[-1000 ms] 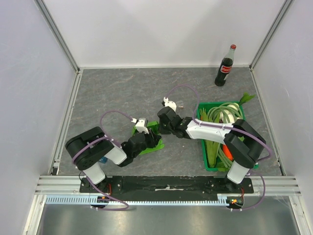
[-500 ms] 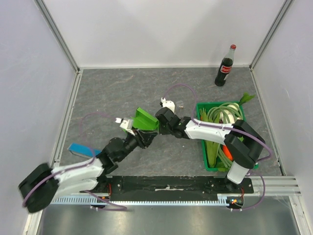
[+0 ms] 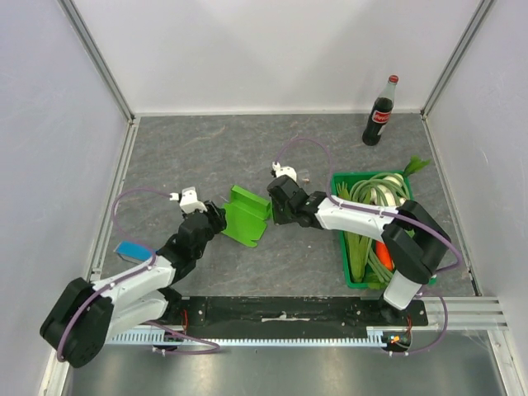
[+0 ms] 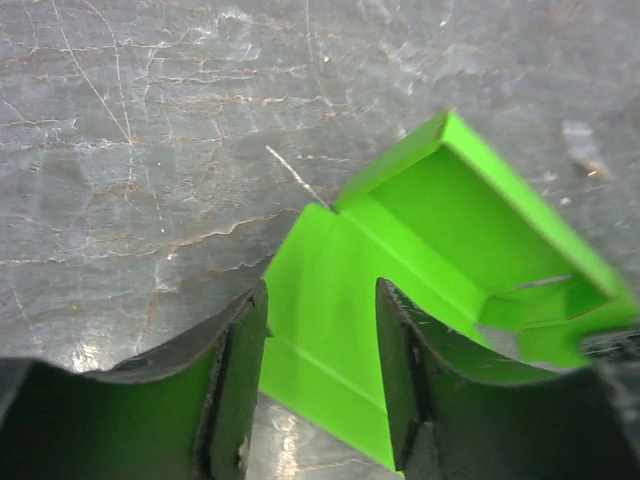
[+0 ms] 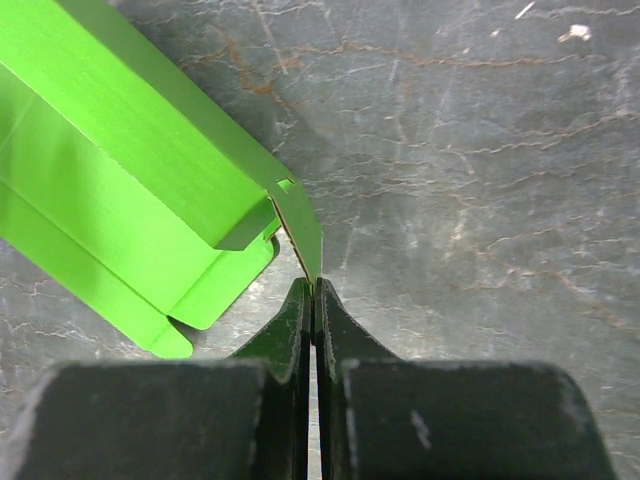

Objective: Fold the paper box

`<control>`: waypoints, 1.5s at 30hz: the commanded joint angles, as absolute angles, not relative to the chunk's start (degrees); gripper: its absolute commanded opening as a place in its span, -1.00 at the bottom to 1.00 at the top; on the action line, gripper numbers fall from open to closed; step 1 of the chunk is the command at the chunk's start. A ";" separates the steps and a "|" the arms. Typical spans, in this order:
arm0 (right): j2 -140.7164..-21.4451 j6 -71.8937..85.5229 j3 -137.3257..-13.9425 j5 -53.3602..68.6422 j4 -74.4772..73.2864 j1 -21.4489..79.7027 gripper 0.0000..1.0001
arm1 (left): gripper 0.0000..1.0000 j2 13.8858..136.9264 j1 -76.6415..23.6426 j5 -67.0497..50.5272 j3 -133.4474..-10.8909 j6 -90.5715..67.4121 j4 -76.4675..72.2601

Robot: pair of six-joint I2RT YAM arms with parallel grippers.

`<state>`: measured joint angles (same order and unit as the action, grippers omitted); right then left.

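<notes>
A grey stone-patterned table (image 3: 206, 157) is seen from above, with two arms reaching in from its near edge. A bright green card box (image 3: 246, 216) is found near the middle of the table, slightly towards the left edge, between the two grippers. The box is partly folded: walls are raised at one end, and a flat flap is spread out at the other. The left gripper (image 3: 216, 218) is held at the flap end with its fingers (image 4: 235, 380) apart, and the flap is seen in the gap between them; whether it is touched cannot be told. The right gripper (image 3: 271, 214) is pressed together on a thin tab at the box's opposite end. A dark green crate (image 3: 345, 264) of vegetables is placed by the right edge, towards the near corner. A cola bottle (image 3: 379, 115) is stood upright at the far right corner. A blue block (image 3: 132, 250) is laid near the left edge.
</notes>
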<state>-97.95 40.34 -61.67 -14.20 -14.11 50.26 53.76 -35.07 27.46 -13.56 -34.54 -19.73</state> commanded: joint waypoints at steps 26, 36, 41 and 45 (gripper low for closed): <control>-94.04 20.22 -65.57 3.25 -22.94 39.73 -1.00 | -0.29 88.15 -33.14 12.48 -21.62 -4.48 -58.17; -94.83 20.04 -66.09 3.87 -22.94 39.64 -1.00 | -0.31 92.19 -33.75 11.78 -23.90 -3.25 -59.94; -94.92 20.30 -66.27 4.13 -23.03 39.64 -1.00 | -0.52 94.22 -34.36 12.83 -23.65 -2.37 -62.05; -95.18 22.58 -66.62 3.43 -23.20 39.64 -0.96 | -0.83 94.66 -36.64 18.52 -23.29 -0.88 -63.54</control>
<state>-96.40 21.02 -63.92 3.20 -23.35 39.88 93.84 -34.39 13.13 -22.76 -4.67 -58.08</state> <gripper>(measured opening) 0.010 0.136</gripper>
